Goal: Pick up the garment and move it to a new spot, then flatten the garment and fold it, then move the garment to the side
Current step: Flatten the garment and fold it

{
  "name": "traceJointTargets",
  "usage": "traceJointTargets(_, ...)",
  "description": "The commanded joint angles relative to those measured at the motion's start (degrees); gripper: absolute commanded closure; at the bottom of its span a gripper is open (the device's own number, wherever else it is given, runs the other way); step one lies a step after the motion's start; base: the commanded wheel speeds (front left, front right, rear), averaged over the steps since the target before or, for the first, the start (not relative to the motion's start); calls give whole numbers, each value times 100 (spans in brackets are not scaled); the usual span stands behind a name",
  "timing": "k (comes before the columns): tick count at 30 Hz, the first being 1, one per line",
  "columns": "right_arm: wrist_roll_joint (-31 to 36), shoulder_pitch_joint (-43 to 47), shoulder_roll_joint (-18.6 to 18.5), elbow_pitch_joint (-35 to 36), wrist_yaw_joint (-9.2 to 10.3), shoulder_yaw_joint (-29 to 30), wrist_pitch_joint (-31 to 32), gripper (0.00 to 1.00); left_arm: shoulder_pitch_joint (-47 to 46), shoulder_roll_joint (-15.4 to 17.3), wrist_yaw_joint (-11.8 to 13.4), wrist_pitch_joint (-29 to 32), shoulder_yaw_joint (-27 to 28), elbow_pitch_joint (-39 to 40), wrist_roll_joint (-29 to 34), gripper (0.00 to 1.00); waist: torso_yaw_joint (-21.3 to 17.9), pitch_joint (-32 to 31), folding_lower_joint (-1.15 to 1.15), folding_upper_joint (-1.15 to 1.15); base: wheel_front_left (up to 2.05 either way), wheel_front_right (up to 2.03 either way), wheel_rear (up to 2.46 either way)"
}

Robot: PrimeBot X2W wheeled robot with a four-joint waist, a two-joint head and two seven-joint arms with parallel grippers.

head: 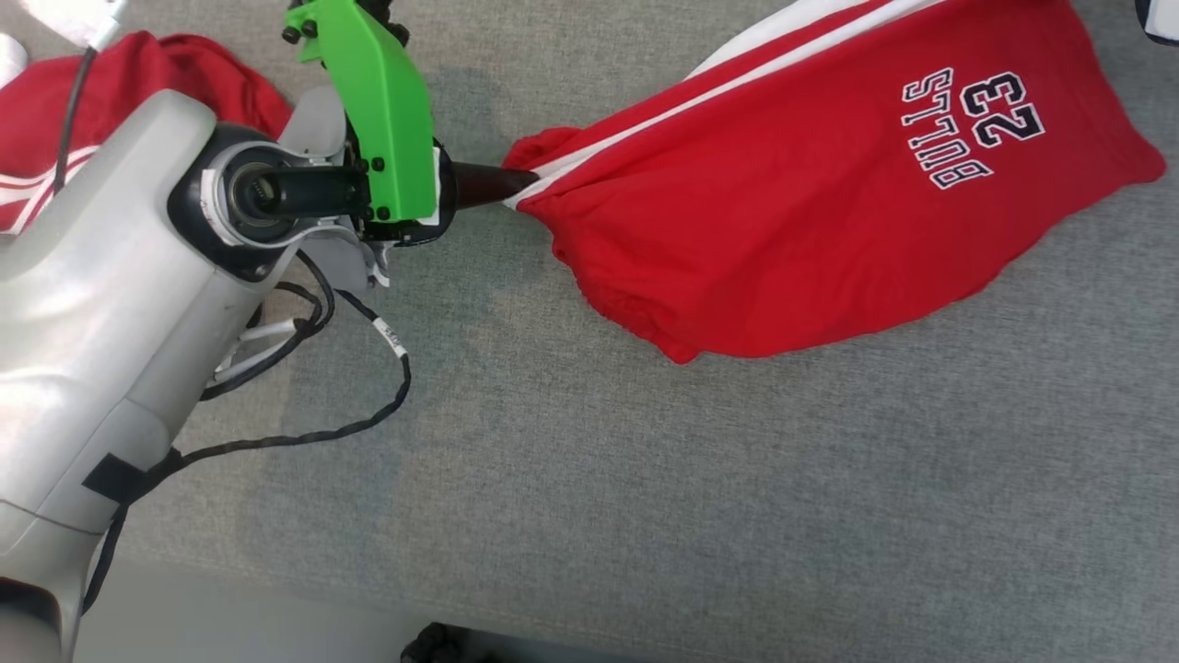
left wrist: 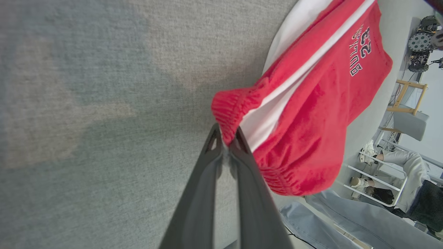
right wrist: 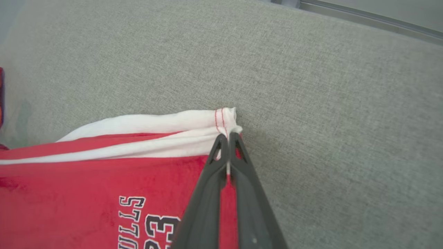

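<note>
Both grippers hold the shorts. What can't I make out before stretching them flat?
- Head view: far corner of the shorts, cut by the top edge.
- Head view: second red garment, mostly behind the left arm.
- Left wrist view: how deep the left gripper bites; its fingers cover it.
- Right wrist view: the print, cut by the bottom edge and right gripper.

Grey forearm, green bracket, black cables, dark left claw

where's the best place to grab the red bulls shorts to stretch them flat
Along the white side stripe of the shorts: the gathered waistband corner from its outer end, the stitched hem corner from the opposite end. Both are thick edges sticking out past the bulk. The left gripper and right gripper pinch there, jaws shut.
</note>
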State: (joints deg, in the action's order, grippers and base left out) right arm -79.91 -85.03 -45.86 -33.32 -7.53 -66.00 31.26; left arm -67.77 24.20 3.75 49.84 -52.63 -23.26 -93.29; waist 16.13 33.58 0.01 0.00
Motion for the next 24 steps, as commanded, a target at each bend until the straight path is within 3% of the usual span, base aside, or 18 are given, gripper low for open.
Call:
traceJointTargets(1, 40, -65, 25, -59, 8, -18, -7, 100, -109, -17, -51, -11, -9, -81, 12, 100, 96, 110, -1, 0, 0, 0, 0)
traceJointTargets(2, 39, -61, 65, -73, 8, -31, -20, 100, -111, -39, -81, -21, -11, -122, 21, 97, 87, 98, -1, 0, 0, 0, 0)
traceJointTargets(3, 44, -44, 105, -75, 8, -46, -54, 86, -114, -67, -109, -37, -11, -175, 33, 63, 73, 71, -1, 0, 0, 0, 0)
traceJointTargets(4, 39, -19, 124, -72, 7, -54, -74, 56, -113, -80, -129, -43, -11, -213, 40, 20, 62, 45, -1, 0, 0, 0, 0)
traceJointTargets(5, 8, 23, 150, -70, 7, -52, -128, 0, -111, -90, -158, -43, -6, -253, 37, 0, 44, 2, -1, 0, 0, 0, 0)
traceJointTargets(12, -125, 292, 232, 64, 7, -2, -647, 0, -84, -35, -380, -161, 113, -447, 5, 0, -79, -350, -1, 0, 0, 0, 0)
traceJointTargets(16, -27, 514, 300, 114, 4, 99, -1431, 0, 22, 82, -569, -509, 51, -480, 369, 0, -141, -656, -1, 0, 0, 0, 0)
traceJointTargets(21, 267, 966, 308, 118, 4, 88, -2736, 0, 245, 192, -764, -1754, 96, -448, 1061, 0, -213, -1134, -1, 0, 0, 0, 0)
traceJointTargets(24, 386, 1271, 369, -16, 4, 85, -3389, 0, 374, 358, -737, -2534, 118, -328, 1527, 0, -222, -1356, -1, 0, 0, 0, 0)
